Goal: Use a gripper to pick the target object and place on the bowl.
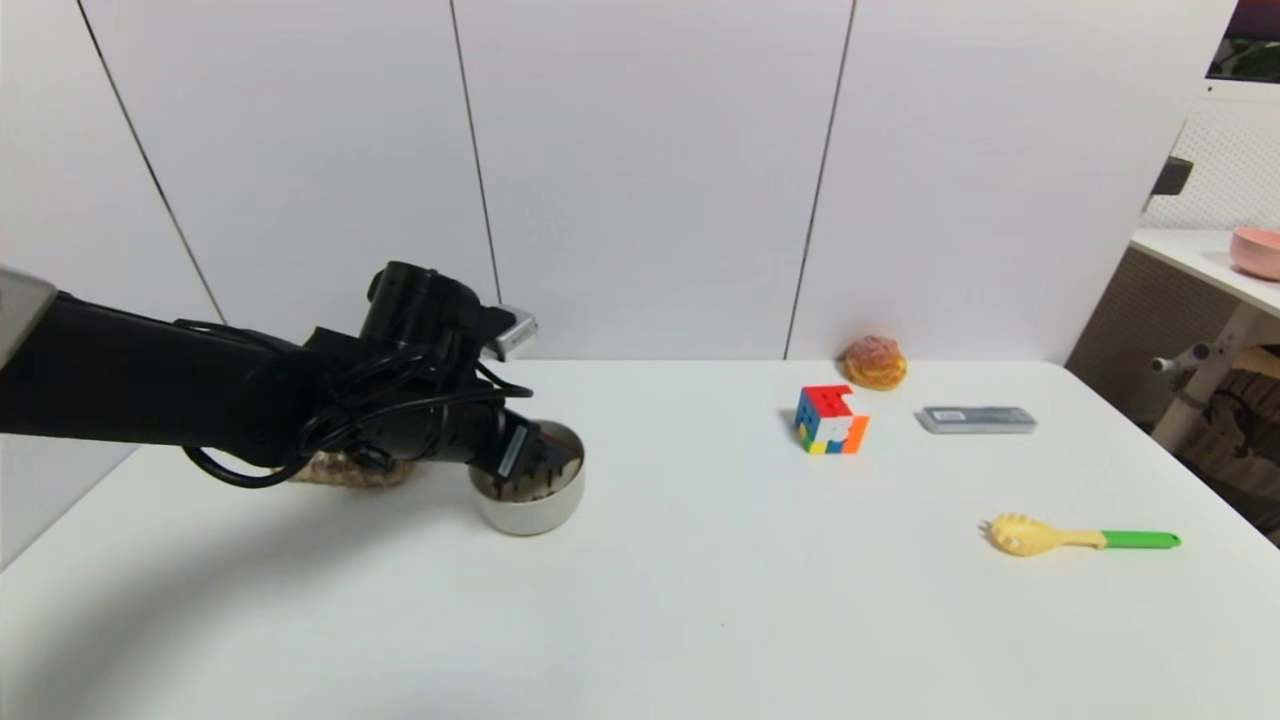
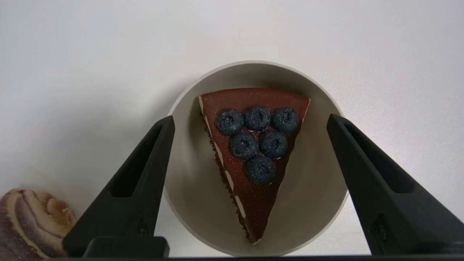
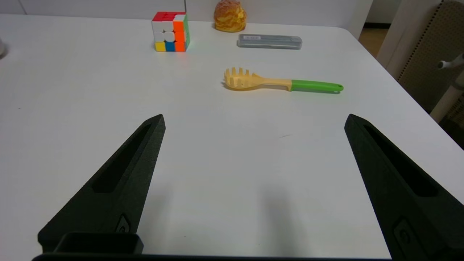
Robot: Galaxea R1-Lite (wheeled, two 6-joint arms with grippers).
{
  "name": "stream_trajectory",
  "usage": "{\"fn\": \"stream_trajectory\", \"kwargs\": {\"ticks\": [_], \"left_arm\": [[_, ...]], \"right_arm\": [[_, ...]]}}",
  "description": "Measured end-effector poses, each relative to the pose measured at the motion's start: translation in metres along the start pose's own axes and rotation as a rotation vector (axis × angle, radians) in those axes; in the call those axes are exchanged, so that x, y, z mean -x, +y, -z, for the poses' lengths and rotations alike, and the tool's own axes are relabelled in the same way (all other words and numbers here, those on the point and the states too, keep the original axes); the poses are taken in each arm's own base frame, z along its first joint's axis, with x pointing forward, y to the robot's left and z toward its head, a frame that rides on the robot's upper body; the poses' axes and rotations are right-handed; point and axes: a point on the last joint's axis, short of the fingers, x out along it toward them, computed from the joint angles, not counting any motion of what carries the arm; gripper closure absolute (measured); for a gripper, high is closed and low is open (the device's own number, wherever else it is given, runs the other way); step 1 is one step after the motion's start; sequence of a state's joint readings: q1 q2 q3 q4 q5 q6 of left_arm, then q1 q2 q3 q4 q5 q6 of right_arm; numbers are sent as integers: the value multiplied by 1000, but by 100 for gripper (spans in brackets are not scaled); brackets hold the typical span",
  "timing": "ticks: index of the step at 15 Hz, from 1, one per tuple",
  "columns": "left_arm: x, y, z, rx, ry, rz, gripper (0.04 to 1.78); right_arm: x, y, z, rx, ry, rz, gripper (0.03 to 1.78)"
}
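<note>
The cake slice (image 2: 250, 159) lies flat in the bowl (image 2: 311, 203), tip pointing back toward the left tool (image 2: 250, 121), whose fingers spread apart above it.

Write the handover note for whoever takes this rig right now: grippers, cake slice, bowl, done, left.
Left gripper: open, above the bowl, fingers either side of the cake slice, not touching it.
Right gripper: open, idle over bare table, holding nothing.
Cake slice: lying in the bowl, blueberry top up.
Bowl: on the table beside the striped bread roll.
Done: slice placed and released.
Left: likely only lifting the left arm clear.
</note>
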State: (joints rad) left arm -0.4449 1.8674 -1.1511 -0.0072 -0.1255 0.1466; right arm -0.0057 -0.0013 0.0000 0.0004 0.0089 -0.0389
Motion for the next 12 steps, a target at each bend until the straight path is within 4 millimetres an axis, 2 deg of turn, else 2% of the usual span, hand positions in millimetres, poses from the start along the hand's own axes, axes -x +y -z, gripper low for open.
{"fn": "stream_trajectory", "kwargs": {"ticks": [3, 5, 9, 12], "left_arm": [[14, 0, -9, -7, -44, -7, 27], [33, -2, -17, -14, -85, -13, 23], [93, -8, -25, -34, -208, -35, 18], [152, -15, -8, -41, -296, -63, 16]], "right_arm": [[0, 0, 0, 0, 0, 1, 10], [0, 0, 0, 0, 0, 1, 10], [0, 0, 0, 0, 0, 1, 10], [0, 0, 0, 0, 0, 0, 10]]}}
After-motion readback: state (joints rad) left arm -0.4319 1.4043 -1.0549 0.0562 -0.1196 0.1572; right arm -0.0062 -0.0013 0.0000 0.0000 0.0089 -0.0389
